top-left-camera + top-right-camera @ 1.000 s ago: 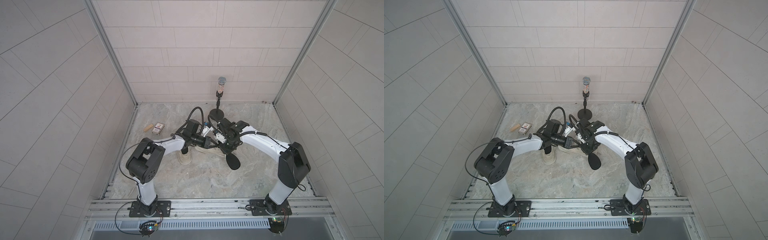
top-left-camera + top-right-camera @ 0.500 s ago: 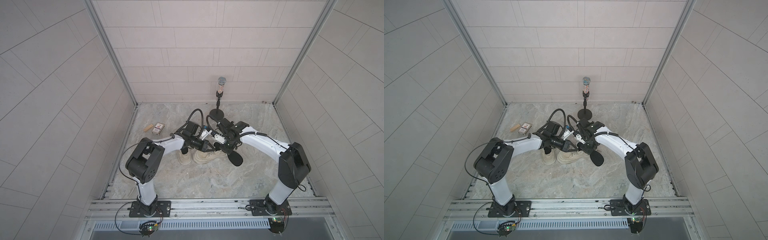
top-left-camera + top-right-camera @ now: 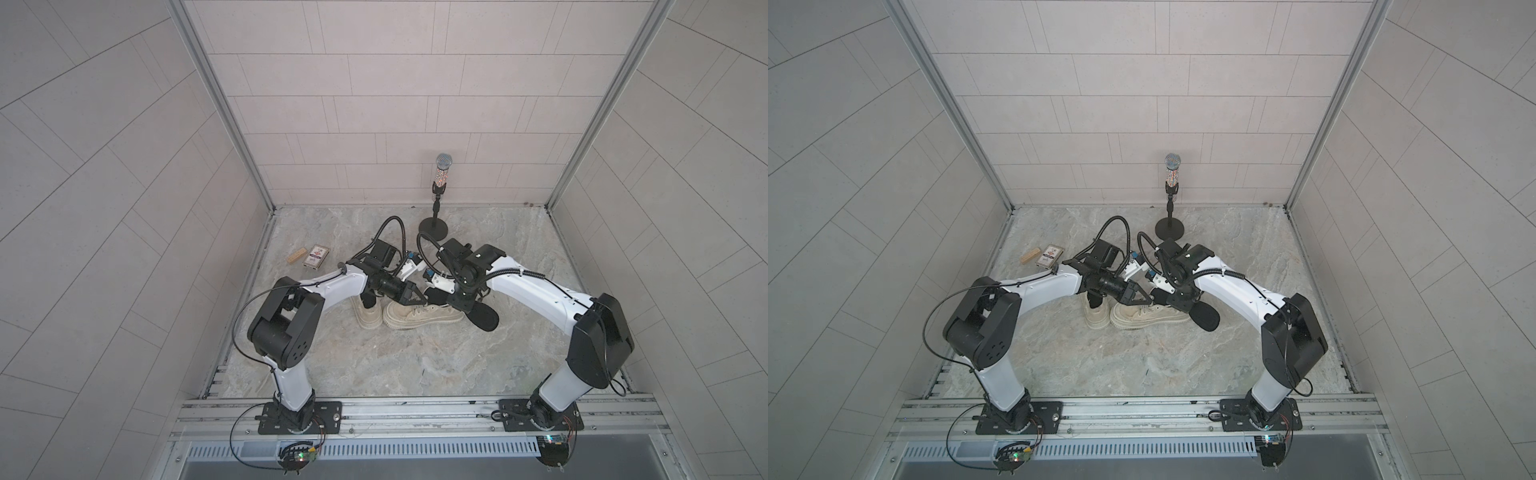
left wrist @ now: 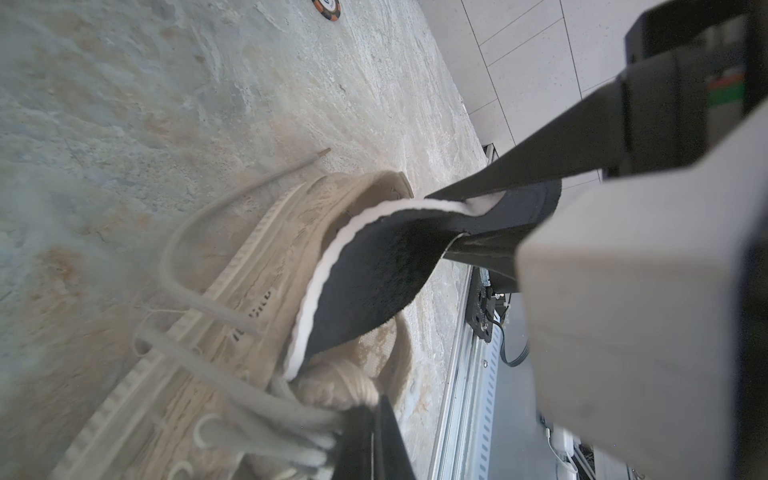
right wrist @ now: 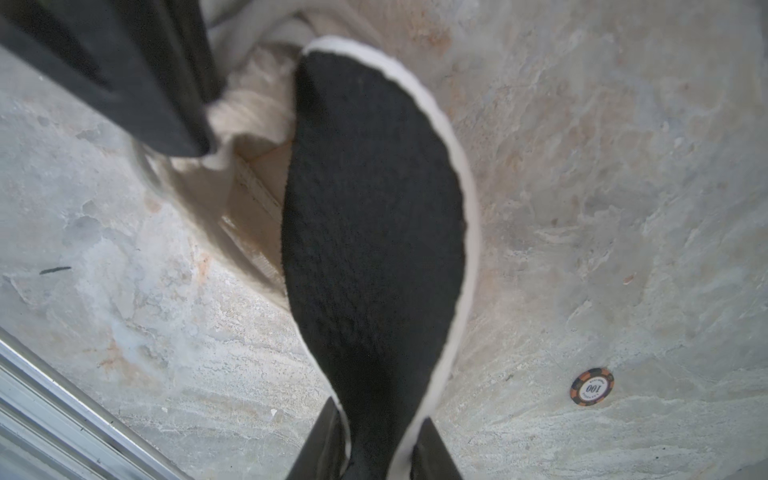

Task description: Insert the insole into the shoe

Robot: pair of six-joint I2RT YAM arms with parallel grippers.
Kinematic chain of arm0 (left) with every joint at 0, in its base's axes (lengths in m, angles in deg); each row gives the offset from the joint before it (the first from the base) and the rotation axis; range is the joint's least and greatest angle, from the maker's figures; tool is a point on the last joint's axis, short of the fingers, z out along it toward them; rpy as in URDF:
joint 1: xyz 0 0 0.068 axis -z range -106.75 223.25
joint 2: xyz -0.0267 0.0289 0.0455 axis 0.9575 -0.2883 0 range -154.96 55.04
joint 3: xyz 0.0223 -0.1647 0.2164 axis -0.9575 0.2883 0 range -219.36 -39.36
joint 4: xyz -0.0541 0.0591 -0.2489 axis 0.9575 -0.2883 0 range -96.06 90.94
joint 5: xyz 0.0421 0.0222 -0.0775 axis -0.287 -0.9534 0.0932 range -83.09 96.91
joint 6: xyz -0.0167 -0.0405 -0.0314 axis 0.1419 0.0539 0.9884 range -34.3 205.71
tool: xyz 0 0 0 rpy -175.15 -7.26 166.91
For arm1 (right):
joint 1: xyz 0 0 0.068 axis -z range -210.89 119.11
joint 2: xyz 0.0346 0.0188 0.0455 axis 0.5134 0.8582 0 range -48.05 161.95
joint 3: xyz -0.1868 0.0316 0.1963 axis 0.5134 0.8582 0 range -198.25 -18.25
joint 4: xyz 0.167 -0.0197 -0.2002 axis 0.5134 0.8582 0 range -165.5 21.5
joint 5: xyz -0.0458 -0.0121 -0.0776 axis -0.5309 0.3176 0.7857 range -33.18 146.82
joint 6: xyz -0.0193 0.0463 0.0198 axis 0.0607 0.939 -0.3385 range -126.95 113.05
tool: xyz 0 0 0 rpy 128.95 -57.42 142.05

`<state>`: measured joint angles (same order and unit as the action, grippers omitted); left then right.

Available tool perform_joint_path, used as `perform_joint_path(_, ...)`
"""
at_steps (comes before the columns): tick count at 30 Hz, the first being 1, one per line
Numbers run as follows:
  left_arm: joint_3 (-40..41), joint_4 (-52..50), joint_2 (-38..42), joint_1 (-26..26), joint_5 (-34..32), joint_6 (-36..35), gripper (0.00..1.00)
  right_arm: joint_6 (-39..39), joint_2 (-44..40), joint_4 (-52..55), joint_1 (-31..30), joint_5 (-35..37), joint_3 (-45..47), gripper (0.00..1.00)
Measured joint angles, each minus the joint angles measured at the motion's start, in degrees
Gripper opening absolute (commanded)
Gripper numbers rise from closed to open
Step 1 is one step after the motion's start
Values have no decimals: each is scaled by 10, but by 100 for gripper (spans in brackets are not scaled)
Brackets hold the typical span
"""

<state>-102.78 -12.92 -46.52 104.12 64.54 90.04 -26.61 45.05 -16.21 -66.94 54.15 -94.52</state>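
Observation:
A beige lace-up shoe stands upright on the stone floor, toe pointing left. My left gripper is shut on the shoe's tongue, next to the laces. A black insole with a white edge is pinched at its narrow middle in my right gripper. In the right wrist view the insole reaches toward the shoe's opening, its front tip beside the tongue. In the left wrist view the insole hangs over the shoe.
A second beige shoe stands just left of the first, partly under the left arm. A microphone on a round stand is at the back. A card box and wooden block lie at back left. A poker chip lies on the floor.
The shoe has come partly out from under the arms. The insole has shifted a little to the right in the right gripper.

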Motion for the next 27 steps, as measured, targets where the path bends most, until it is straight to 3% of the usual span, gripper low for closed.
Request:
perform_joint_path(6, 0, -2, 18, 2, -14, -9, 0, 24, -1, 49, -17, -15, 0, 26)
perform_joint_path(13, 15, 19, 69, 8, -28, -32, 0, 71, -24, 108, -18, -86, 5, 26)
perform_joint_path(27, 46, 29, 74, 27, -38, -63, 0, 92, -11, 113, -18, -143, -2, 26)
